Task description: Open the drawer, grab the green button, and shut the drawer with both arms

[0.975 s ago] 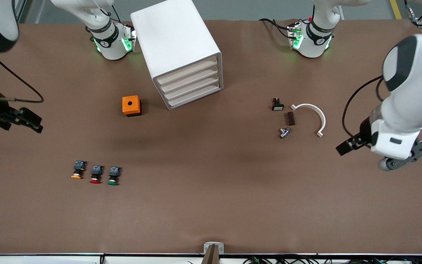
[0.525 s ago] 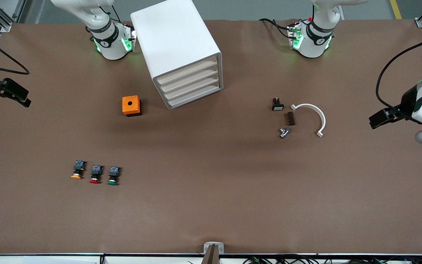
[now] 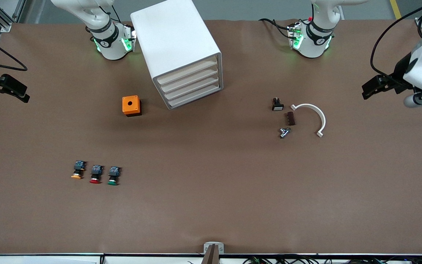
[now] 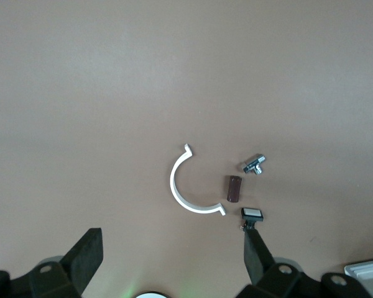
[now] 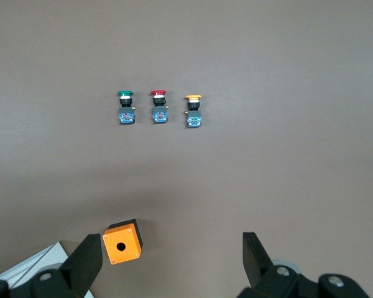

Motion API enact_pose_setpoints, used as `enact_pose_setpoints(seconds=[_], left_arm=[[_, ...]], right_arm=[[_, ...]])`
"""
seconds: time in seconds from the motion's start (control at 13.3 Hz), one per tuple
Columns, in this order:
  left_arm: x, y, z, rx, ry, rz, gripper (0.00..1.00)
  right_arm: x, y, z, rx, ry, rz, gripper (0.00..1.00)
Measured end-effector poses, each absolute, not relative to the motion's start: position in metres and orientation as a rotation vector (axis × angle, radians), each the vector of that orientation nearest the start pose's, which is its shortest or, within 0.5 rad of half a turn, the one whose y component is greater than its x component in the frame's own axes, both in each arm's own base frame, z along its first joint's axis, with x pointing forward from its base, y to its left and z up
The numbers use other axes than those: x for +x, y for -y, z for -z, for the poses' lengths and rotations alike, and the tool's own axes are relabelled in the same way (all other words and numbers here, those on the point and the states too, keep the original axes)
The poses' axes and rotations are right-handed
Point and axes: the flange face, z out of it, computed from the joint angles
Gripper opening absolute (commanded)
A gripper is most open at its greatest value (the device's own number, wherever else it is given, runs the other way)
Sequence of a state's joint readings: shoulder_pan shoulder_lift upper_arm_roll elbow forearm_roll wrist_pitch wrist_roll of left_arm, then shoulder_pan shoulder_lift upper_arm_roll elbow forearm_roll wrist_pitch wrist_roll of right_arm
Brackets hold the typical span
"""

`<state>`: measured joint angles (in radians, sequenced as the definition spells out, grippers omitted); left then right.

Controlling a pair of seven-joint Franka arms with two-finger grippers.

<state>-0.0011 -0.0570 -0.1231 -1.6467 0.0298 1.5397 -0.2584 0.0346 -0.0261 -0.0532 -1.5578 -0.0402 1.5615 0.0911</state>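
Moved since a second ago: both grippers, swung out toward the two ends of the table. Now the left gripper (image 3: pixel 370 88) over bare table at the left arm's end, jaws spread wide, holding nothing. Same for the right gripper (image 3: pixel 17 91) at the right arm's end: jaws spread wide, nothing between them.

Green button (image 3: pixel 113 176) lying on the table, well apart from both sets of jaws. In the front view, between 4 and 5 o'clock from the right gripper, and between 8 and 9 o'clock from the left gripper. Just beside it, at 9 o'clock, the red button (image 3: pixel 95 175), then the orange button (image 3: pixel 77 171).

Drawer (image 3: pixel 187 73) shut, like the other three in the white cabinet (image 3: pixel 174 36). Button at about 7 o'clock from the cabinet.
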Motion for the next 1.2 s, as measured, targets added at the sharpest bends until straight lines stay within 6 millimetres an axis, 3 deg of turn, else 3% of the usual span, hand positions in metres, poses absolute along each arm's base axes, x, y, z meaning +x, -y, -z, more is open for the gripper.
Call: enact_pose_setpoints(seconds=[0.22, 0.67, 1.2], left_arm=[[0.507, 0.073, -0.623, -3.087, 0.182, -0.028, 1.00], [0.503, 0.082, -0.622, -3.088, 0.152, -0.011, 1.00], [0.499, 0.084, -0.626, -3.088, 0.146, -0.003, 1.00]], right_arm=[[0.545, 0.018, -0.644, -3.174, -0.185, 0.048, 1.00], [0.545, 0.019, -0.657, -3.172, -0.185, 0.089, 1.00], [0.546, 0.019, -0.656, -3.172, -0.181, 0.086, 1.00]])
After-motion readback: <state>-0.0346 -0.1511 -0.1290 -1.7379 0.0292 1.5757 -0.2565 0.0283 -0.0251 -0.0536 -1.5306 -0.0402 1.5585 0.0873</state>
